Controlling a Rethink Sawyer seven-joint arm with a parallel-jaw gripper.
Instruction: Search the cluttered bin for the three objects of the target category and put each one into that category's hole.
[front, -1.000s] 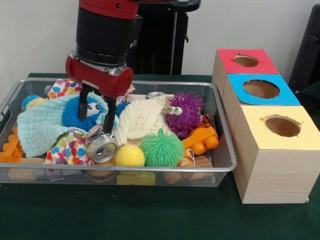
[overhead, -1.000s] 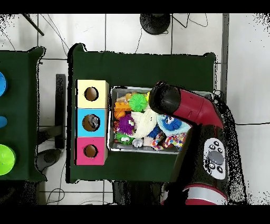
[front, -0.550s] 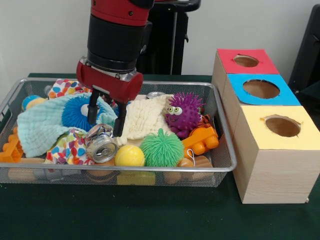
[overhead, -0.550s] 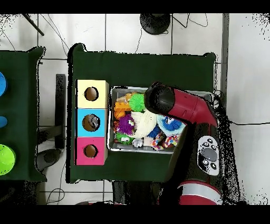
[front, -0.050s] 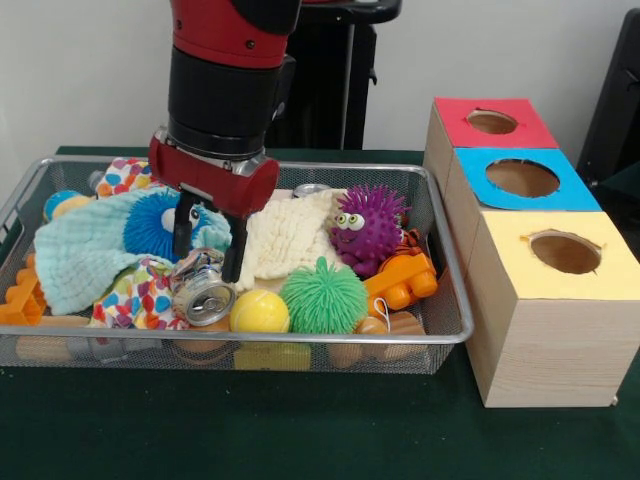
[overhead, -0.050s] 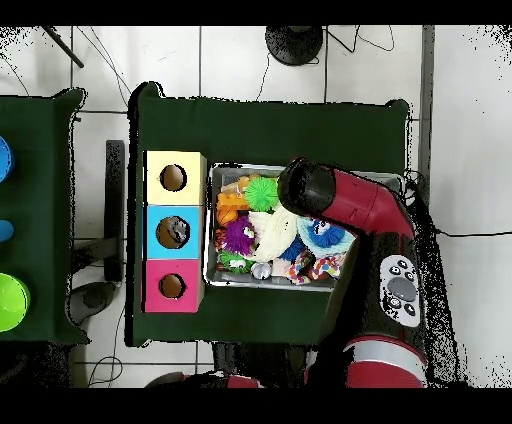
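The wire-mesh bin (front, -0.050s: 445, 300) is crowded with soft and hard clutter, and the gripper (front, -0.050s: 208, 248) hangs inside it with 2 dark fingers (front, -0.050s: 234, 255) spread wide, holding nothing. The key relation is judged to be this: the crushed metal can (front, -0.050s: 203, 291), probably the target, lies just below the fingers and slightly toward the camera, its round lid end facing forward, so its long axis runs away from the camera, roughly across the line between the fingers. A short descent would be needed to straddle it; contact is not seen.

Left of the fingers a pale blue waffle-weave cloth (front, -0.050s: 75, 258) is draped beside a blue spiky ball (front, -0.050s: 160, 222). Right of them a cream quilted cloth (front, -0.050s: 285, 240) is bunched, then a purple spiky creature (front, -0.050s: 368, 226) and an orange plastic block (front, -0.050s: 401, 281). Below and right sit a green rubbery tassel ball (front, -0.050s: 323, 297) and a smooth yellow ball (front, -0.050s: 259, 312). Far right, 3 wooden boxes (front, -0.050s: 540, 330) with round holes are lined up.
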